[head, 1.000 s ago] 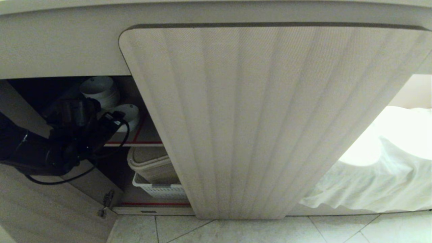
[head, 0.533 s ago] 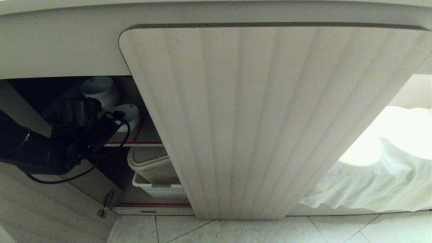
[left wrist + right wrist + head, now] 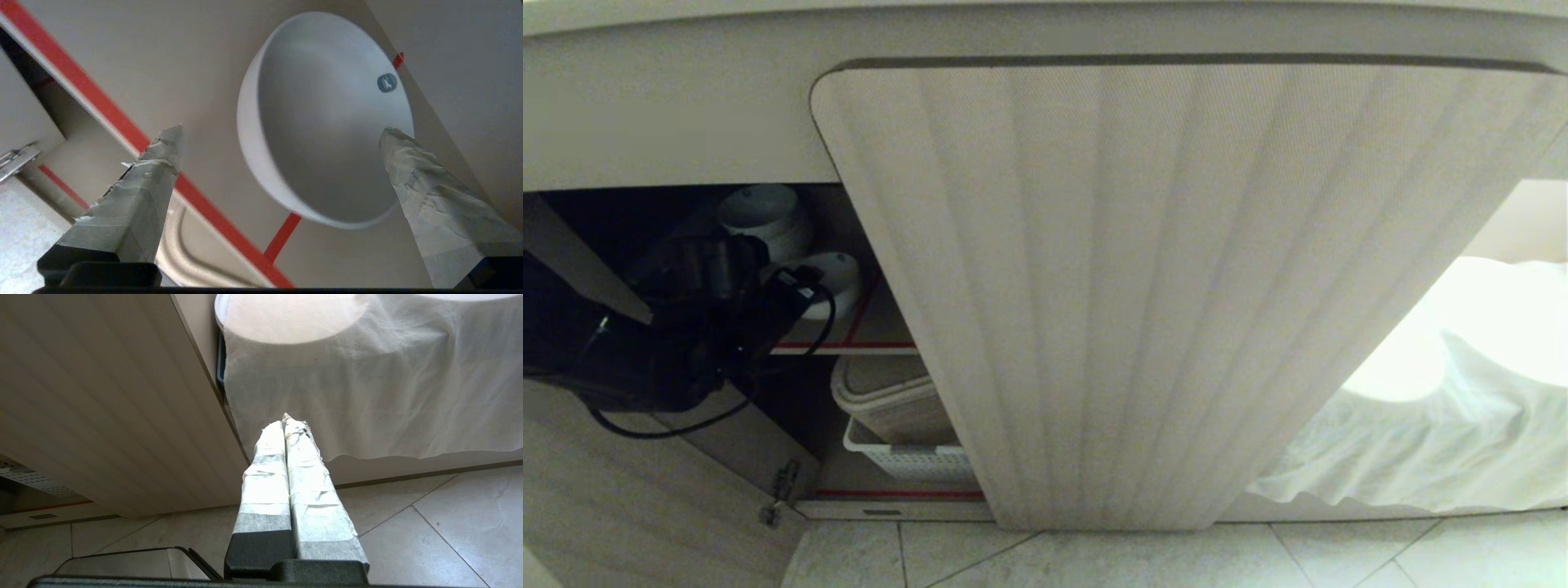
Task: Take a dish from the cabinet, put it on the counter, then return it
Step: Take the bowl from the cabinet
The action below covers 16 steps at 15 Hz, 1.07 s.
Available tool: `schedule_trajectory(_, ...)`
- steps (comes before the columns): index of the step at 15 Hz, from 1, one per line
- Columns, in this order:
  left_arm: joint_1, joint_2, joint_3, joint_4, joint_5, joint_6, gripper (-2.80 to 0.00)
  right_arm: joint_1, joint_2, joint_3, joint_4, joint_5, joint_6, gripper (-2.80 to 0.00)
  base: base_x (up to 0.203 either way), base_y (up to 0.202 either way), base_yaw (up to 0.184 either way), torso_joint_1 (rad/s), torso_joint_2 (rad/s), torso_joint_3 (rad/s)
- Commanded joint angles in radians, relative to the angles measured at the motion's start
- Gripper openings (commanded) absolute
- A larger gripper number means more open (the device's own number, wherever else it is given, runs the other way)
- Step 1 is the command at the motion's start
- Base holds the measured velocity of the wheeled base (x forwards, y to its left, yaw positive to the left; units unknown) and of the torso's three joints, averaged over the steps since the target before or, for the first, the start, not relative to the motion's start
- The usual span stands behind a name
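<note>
The dish (image 3: 327, 122), a small deep white bowl with a dark mark (image 3: 387, 82) inside its rim, sits on the cabinet's upper red-edged shelf (image 3: 122, 118). In the head view the dish (image 3: 840, 276) shows just past my black left arm (image 3: 686, 343), inside the open left bay of the cabinet (image 3: 1176, 286). My left gripper (image 3: 282, 131) is open wide just short of the bowl. One taped fingertip (image 3: 167, 143) hangs over the shelf beside it, the other (image 3: 394, 141) by its rim; contact is unclear. My right gripper (image 3: 286, 420) is shut and empty, well above the floor. The counter's top is out of view.
A stack of white bowls (image 3: 764, 214) stands behind the dish. Below the shelf sit a beige bin (image 3: 890, 396) and a white basket (image 3: 907, 459). The open door (image 3: 645, 506) hangs at lower left. A white cloth (image 3: 1421, 408) drapes at right over the tile floor (image 3: 1176, 555).
My left arm has edged slightly further into the cabinet toward the dish. Its gripper stays open, and the bowl has not moved.
</note>
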Motion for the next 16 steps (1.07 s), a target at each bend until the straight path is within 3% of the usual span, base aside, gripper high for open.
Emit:
schedule_trajectory(1, 0.003, 0.03, -0.038, 0.028, 0.001, -0.005, 0.0, 0.0, 0.0, 0.0, 0.0, 0.0, 0.001, -2.8, 0.0, 0.0, 0.0, 0.0, 0.0, 0.0)
schedule_trajectory(13, 0.009, 0.113, -0.149, 0.069, 0.006, -0.008, 0.0, 0.0, 0.0, 0.0, 0.0, 0.0, 0.001, -2.8, 0.0, 0.0, 0.0, 0.0, 0.0, 0.0)
schedule_trajectory(16, 0.009, 0.113, -0.196, 0.132, 0.006, -0.008, 0.0, 0.0, 0.0, 0.0, 0.0, 0.0, 0.001, -2.8, 0.0, 0.0, 0.0, 0.0, 0.0, 0.0)
